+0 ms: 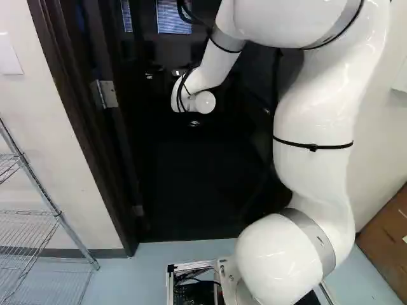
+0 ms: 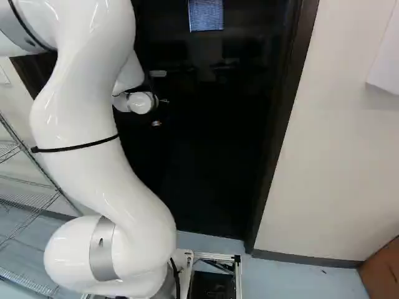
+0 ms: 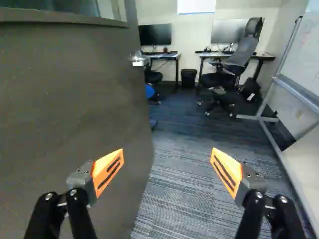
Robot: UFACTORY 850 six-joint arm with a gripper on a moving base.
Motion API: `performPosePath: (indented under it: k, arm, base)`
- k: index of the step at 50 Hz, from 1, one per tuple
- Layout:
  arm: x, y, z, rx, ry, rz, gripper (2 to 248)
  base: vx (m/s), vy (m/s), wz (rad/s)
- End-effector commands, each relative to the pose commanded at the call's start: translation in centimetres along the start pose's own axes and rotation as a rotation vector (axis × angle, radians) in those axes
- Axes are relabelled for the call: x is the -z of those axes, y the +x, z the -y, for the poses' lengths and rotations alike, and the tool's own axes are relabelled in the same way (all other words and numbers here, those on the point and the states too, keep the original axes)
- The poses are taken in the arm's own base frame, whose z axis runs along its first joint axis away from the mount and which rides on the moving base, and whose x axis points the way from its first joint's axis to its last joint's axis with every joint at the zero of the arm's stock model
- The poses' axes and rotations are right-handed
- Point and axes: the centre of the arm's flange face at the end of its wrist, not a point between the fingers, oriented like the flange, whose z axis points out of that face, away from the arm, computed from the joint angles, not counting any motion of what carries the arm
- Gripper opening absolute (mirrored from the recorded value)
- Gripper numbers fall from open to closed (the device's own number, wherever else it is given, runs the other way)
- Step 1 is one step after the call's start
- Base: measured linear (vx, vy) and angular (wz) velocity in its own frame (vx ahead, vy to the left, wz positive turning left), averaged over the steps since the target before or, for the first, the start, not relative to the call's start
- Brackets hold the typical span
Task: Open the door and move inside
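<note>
Two jaws stand wide apart; the door (image 3: 65,94) (it is open, I can see past it) is beside one, and striped carpet (image 3: 182,174) lies ahead, towards an office chair (image 3: 244,50).

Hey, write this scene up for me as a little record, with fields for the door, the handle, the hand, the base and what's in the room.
Door: dark, partly open, room visible past its edge
Door handle: metal, near the door's free edge, untouched
Hand: open, empty, one finger over the door's face, the other over striped carpet
Base: on pale floor, short of the doorway
Room beyond: two monitors, office chair, trash bin, whiteboard
Outside: wire shelf, left of doorway in left base view
</note>
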Motion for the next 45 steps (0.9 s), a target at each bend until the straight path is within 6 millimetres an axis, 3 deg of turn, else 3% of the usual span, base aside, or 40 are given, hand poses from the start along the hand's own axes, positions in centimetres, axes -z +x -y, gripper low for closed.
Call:
performPosePath:
  k: [45]
  arm:
    - [6.2,-1.1,-4.8,0.136,0.022,0.02,247]
  base:
    - [0.0,0.0,0.0]
